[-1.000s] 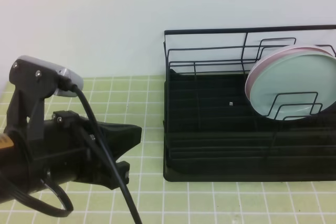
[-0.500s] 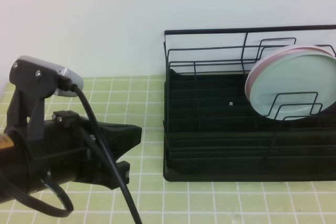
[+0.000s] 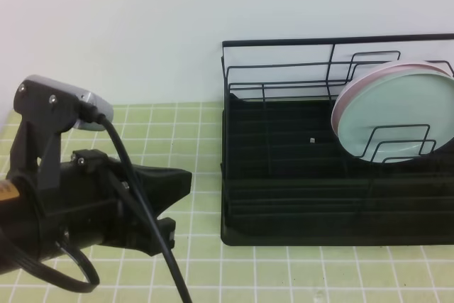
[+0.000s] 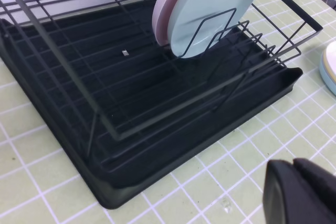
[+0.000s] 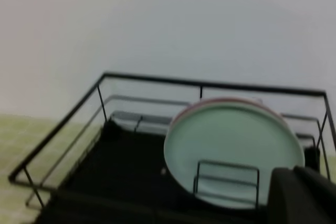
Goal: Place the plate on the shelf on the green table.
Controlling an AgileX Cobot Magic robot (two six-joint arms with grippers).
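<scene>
The mint plate (image 3: 397,115) is standing on edge in the shelf (image 3: 284,175), over at its right end, leaning back against a pale pink plate (image 3: 339,108) that sits right behind it — the two are pressed together, with just the pink rim peeking out around the left and top. A wire divider loop (image 3: 397,143) crosses in front of the lower part of the mint plate and keeps it upright. From the left wrist view you get the same thing from the side: the mint plate (image 4: 210,9) in front, the pink one (image 4: 168,11) behind, both slotted into the black wire rack (image 4: 105,108) over its base tray. The rack sits on the green table (image 3: 184,175), toward the right half, with the white wall behind. The left gripper (image 3: 167,182) hangs low over the tiles on the left, well apart from the rack, jaws closed together and holding nothing; a thick black cable (image 3: 142,204) loops off the arm. The right gripper (image 5: 307,195) only shows as a dark tip in the corner of its own camera, also clenched with nothing in it, looking at the plate (image 5: 233,153) from in front. Off to the right of the rack there's the edge of a pale blue dish (image 4: 328,66) on the tiles, mostly cut off.
</scene>
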